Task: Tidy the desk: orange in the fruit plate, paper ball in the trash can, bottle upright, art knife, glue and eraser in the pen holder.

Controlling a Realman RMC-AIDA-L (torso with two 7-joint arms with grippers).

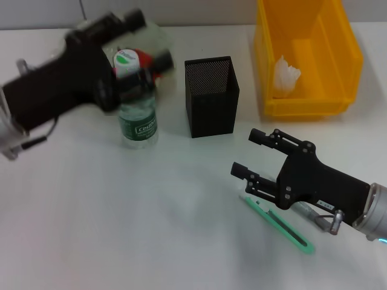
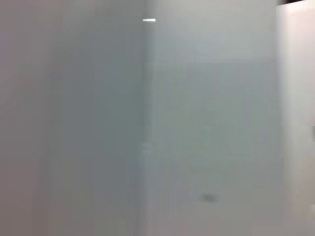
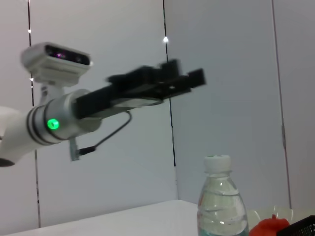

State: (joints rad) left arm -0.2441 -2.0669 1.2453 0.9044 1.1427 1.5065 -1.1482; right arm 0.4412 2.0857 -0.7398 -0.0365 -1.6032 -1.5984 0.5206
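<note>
Right gripper [image 1: 245, 155]: my 2 fingers stand apart with nothing between them, low over the desk [image 1: 121, 229], tips aimed toward the pen holder.
Art knife [image 1: 279, 224]: mint-green, flat on the desk just beside and partly under my right gripper body; not yet picked up.
Glue: a slim grey-clear stick [image 1: 309, 212] shows beside the knife, mostly hidden under my right wrist; I take it for the glue but cannot be sure.
Left gripper [image 1: 148, 42]: raised above the bottle and blurred; its fingers stand apart. The right wrist view shows it [image 3: 184, 78] well above the cap.
Bottle [image 1: 136, 103]: upright, white cap on, just in front of the fruit plate [image 1: 162, 36].
Orange [image 1: 145, 60]: only red slivers show behind the bottle, apparently in the plate.
Paper ball [image 1: 285, 75]: inside the yellow trash can [image 1: 305, 109].
Pen holder [image 1: 210, 96]: upright between bottle and trash can; contents hidden.
Eraser: not visible.
Risk 1: my left arm, so close over the bottle, could clip the cap and topple it.
Risk 2: knife and stick lie side by side, so a low pinch may catch both or skid 1 away.
Risk 3: a long knife dropped tilted could tip the light mesh cup.
</note>
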